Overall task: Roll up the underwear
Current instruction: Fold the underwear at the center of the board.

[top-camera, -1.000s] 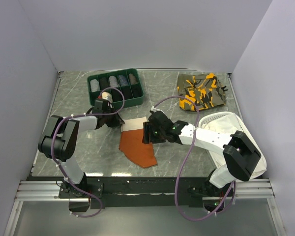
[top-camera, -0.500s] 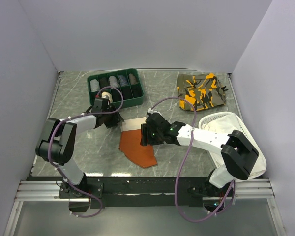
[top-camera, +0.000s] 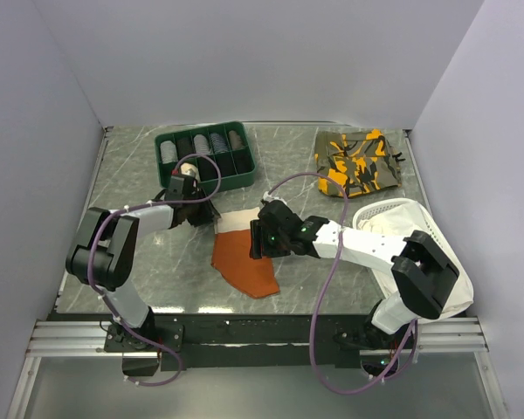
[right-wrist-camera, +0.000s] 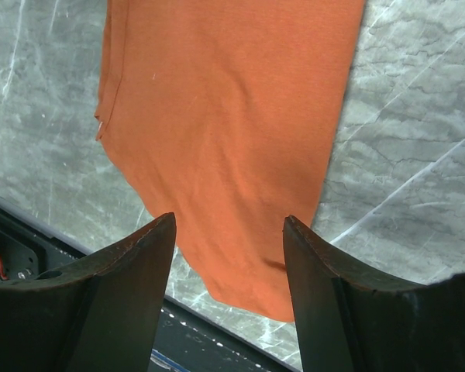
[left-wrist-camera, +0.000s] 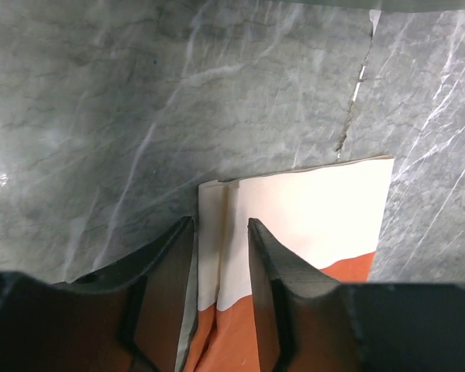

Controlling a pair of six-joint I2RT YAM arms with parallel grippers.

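Observation:
The underwear (top-camera: 243, 259) lies flat on the marble table, rust-orange with a cream-white waistband (top-camera: 239, 220) at its far end. My left gripper (top-camera: 208, 212) sits low at the waistband's left corner. In the left wrist view its fingers (left-wrist-camera: 219, 223) stand a little apart, astride a small crease in the waistband (left-wrist-camera: 310, 205). My right gripper (top-camera: 260, 241) hovers at the underwear's right edge. In the right wrist view it (right-wrist-camera: 229, 218) is wide open above the orange cloth (right-wrist-camera: 232, 101), with nothing between its fingers.
A green tray (top-camera: 201, 130) of rolled garments stands just behind the left gripper. An orange-and-olive camouflage garment (top-camera: 360, 161) lies at the back right. A white mesh basket (top-camera: 400, 212) sits at the right, under the right arm. The table's front edge runs just beyond the underwear's tip.
The right gripper has barely moved from the underwear's edge. The left gripper's jaws widened, then narrowed again at the waistband corner.

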